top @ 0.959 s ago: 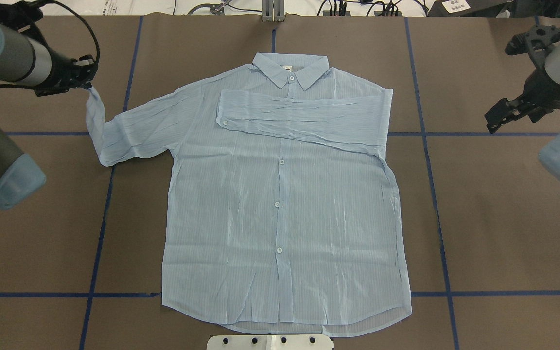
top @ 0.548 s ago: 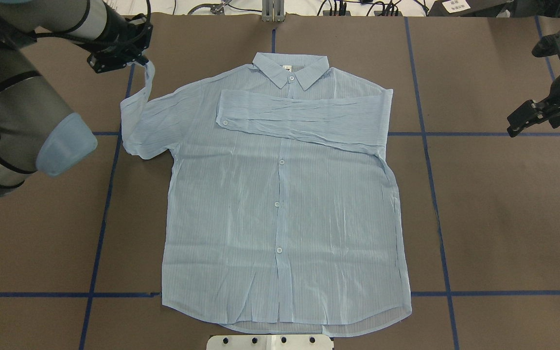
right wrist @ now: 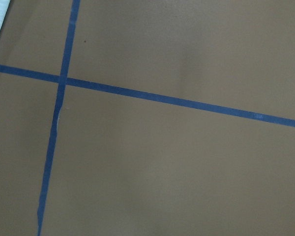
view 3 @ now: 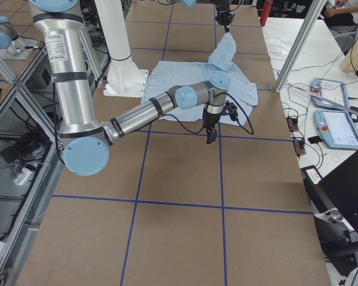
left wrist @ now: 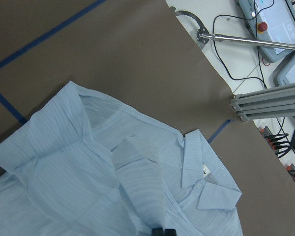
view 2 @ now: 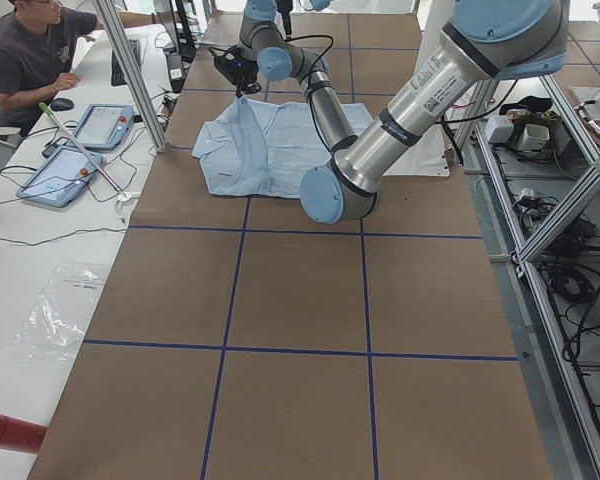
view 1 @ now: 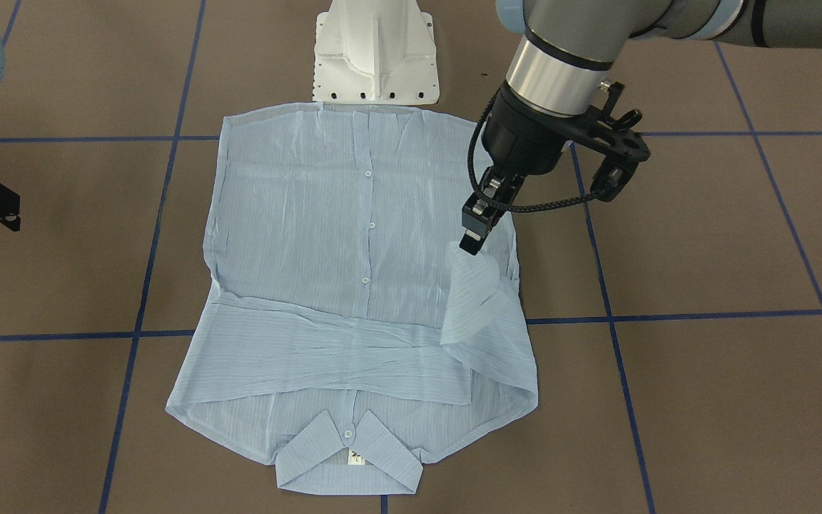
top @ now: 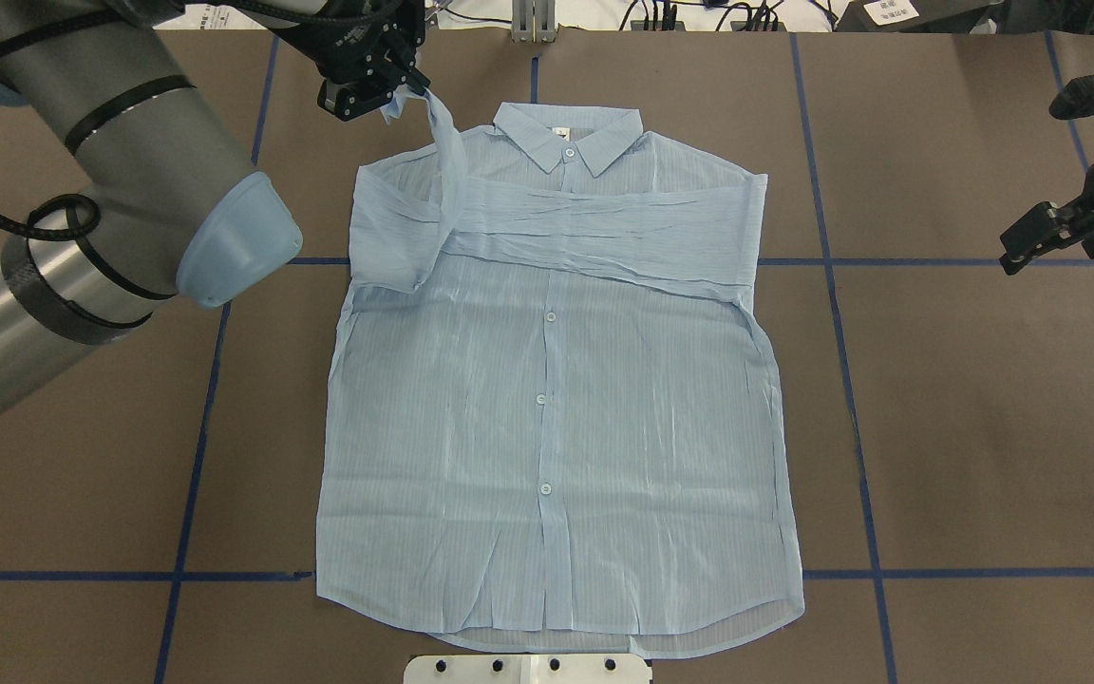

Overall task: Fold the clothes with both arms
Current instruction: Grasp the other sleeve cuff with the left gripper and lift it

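1. Thin light-blue shirt (top: 547, 399), finely pinstriped, half-sheer and creased all over, flat and front-up in the middle of the table (top: 965, 427), buttoned, hem toward the robot's base, pointed collar (top: 568, 136) at the far end.
2. Small round white buttons (top: 540, 399) down the front; white neck label (view 1: 354, 458) inside the collar.
3. Right sleeve (top: 604, 228), on the robot's right, already folded flat across the chest as a long wrinkled band just below the collar.
4. Left sleeve (top: 443, 157) raised off the cloth, its cuff pinched tight in the left gripper (view 1: 469, 245), hanging as a soft twisted drape above the shoulder and over the end of the folded band.
5. Right gripper (top: 1046, 249) well apart from the shirt, above bare table on the robot's right, jaws parted with nothing between.
6. Table covered in matte brown paper, marked into large rectangles by dark blue tape lines (top: 875, 494); white metal base plate (view 1: 375, 53) just beside the hem.
7. Round about: aluminium frame post (view 2: 130, 75), white bench (view 2: 20, 250) with handheld pendants (view 2: 100, 125) and cables, a seated person (view 2: 30, 60), a red roll (view 2: 5, 432) at the near end.
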`<state>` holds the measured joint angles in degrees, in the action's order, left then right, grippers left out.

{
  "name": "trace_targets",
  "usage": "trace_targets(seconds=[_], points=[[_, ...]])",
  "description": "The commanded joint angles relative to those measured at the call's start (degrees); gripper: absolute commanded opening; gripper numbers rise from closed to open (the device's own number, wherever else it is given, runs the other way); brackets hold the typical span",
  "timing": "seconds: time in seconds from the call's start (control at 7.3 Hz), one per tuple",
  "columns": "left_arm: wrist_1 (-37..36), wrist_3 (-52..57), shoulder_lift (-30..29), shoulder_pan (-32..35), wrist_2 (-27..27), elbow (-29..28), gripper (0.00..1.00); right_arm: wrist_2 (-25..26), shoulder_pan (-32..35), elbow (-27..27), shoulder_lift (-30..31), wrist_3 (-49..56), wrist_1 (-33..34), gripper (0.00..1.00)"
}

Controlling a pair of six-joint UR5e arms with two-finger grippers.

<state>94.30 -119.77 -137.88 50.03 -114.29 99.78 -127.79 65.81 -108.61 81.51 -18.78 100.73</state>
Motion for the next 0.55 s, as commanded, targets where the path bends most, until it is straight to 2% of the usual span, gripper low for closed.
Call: trace_targets(seconds=[0.0,0.14,0.27,0.41], points=[[4.47,-7.81,-0.37,-1.6,-0.06,-0.46,0.0,0.09,0.02,0.15,0.23,0.06,-0.01,1.0],[5.1,-9.32,-0.03,-4.13,0.46,-0.55,0.0,0.0,-0.07,0.15,0.23,0.06,-0.01,1.0],[5.28,-10.21,-0.11,-6.59,3.34,-1.25,0.0,0.09,-0.07,0.32,0.23,-0.03,-0.01,1.0],[7.8,-11.78,-0.98,-11.05,9.11,-5.26,0.0,0.09,-0.15,0.41,0.23,-0.12,-0.01,1.0]])
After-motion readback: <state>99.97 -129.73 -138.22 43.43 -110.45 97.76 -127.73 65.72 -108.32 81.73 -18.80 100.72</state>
